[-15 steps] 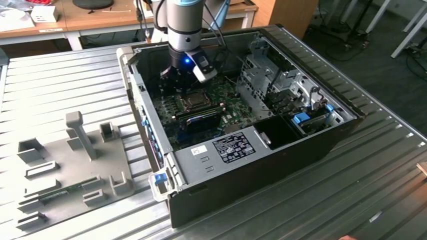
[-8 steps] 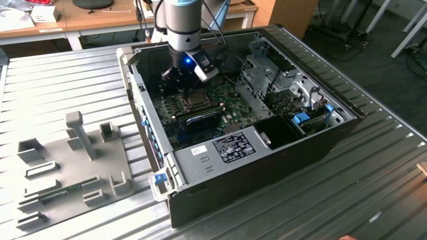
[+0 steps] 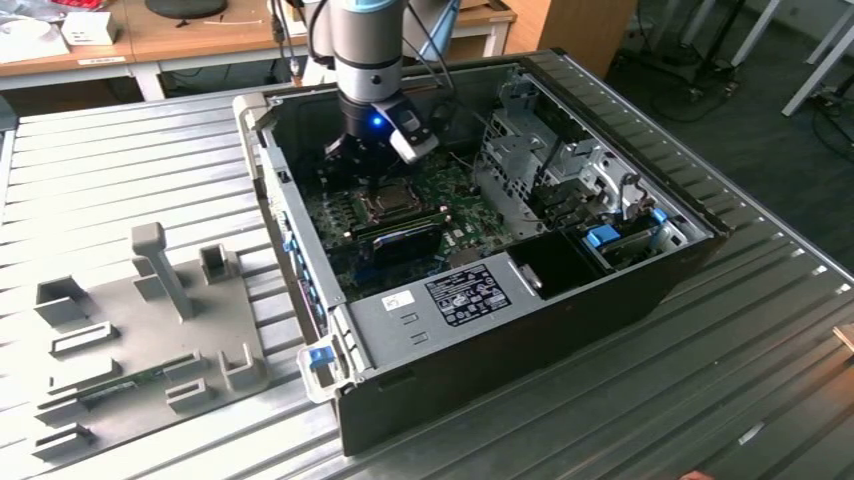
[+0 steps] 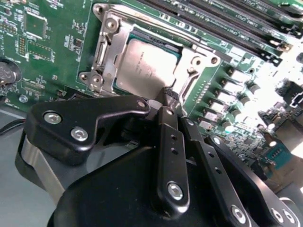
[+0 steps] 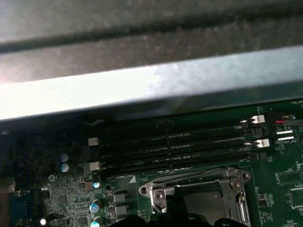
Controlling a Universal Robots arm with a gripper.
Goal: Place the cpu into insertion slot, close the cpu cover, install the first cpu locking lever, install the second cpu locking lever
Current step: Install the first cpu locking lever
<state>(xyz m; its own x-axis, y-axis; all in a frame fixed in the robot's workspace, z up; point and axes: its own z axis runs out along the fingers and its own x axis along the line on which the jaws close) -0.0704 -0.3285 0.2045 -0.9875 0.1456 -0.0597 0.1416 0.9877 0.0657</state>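
The cpu [image 4: 144, 66], a silvery-tan square chip, lies flat in the insertion slot [image 4: 156, 37] on the green board. The cpu cover [image 4: 112, 47], a thin metal frame, lies down around the chip. My gripper [image 4: 166, 93] hovers at the socket's edge, its black fingers [image 4: 170, 142] drawn together at the tips. I see nothing between them. A thin metal lever [image 4: 189, 82] runs along that side of the socket. In the exterior view the gripper [image 3: 358, 172] reaches down into the open computer case, just behind the insertion slot [image 3: 387, 203]. The first wrist view has the cover [image 5: 189, 182] beside the memory slots.
Long black memory slots [image 4: 227, 23] run beside the socket. The case wall [image 5: 142, 85] rises close behind them. Metal drive cages [image 3: 561, 170] fill the case's side at the exterior view's right. A grey fixture plate [image 3: 147, 330] with small parts lies on the ribbed table at the exterior view's left.
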